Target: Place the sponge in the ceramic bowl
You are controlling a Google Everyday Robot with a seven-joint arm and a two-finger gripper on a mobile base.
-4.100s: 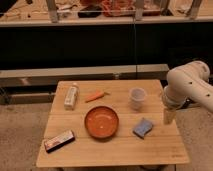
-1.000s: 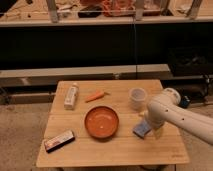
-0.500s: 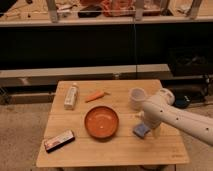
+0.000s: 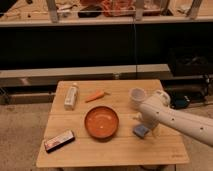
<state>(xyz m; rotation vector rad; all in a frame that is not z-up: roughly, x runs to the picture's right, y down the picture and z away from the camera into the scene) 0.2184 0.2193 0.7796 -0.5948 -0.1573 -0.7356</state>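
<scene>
The sponge (image 4: 140,131), a small light-blue block, lies on the wooden table just right of the ceramic bowl (image 4: 101,122). The bowl is a wide orange-red dish near the table's middle and is empty. My white arm reaches in from the right and bends down over the sponge. My gripper (image 4: 144,124) is at the arm's lower end, right above the sponge and largely hidden by the arm. It stands open. The sponge rests on the table.
A white cup (image 4: 136,95) stands just behind my arm. An orange carrot (image 4: 95,96) and a white bottle (image 4: 71,96) lie at the back left. A dark flat box (image 4: 59,140) sits at the front left of the table (image 4: 115,150). A dark shelf runs behind.
My arm has swung left and lowered from the table's right edge until the gripper is over the sponge. The sponge and bowl have not moved.
</scene>
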